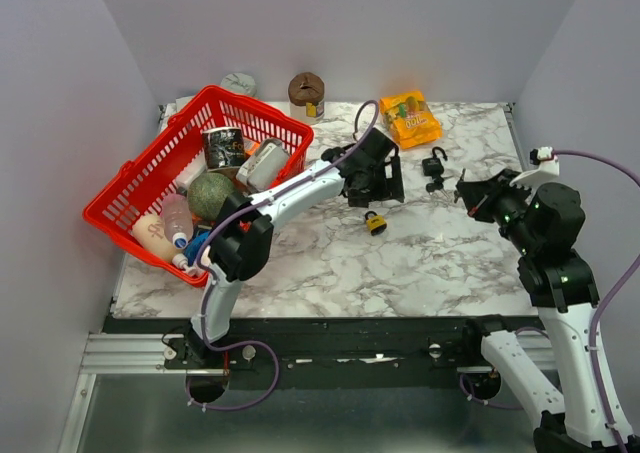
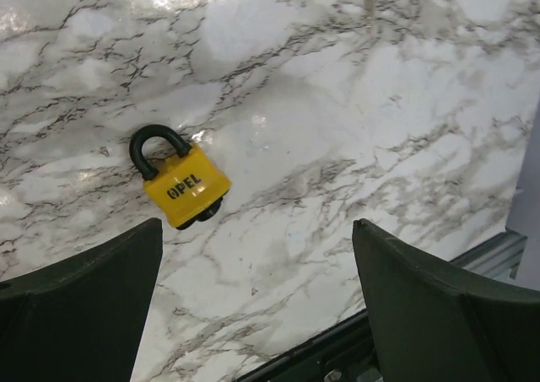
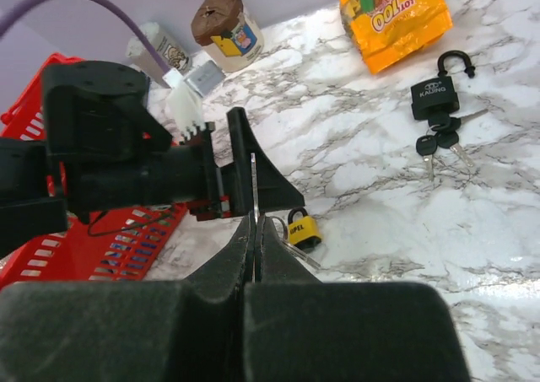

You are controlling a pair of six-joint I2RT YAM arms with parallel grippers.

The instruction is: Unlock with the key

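Two locks on show; going for the yellow padlock point(image 1: 375, 222), flat near the middle of the marble table point(image 1: 440, 263), shackle pointing far, keyhole end near. Lies just near of the left claw point(image 2: 257, 230), the closer one, spread wide and empty. Well left of the right claw point(image 3: 254, 222), clenched on a thin blade, likely the key point(image 3: 253, 180). Shown by the right wrist, that blade; seen from overhead too. Further right, the black padlock point(image 1: 435, 165).

The top camera hangs high over the near edge, looking down on the whole table point(image 1: 440, 263). My left wrist camera faces down at a slant, close above the yellow padlock point(image 2: 181, 185). My right wrist camera looks low and farther off across the table; all three share that padlock.
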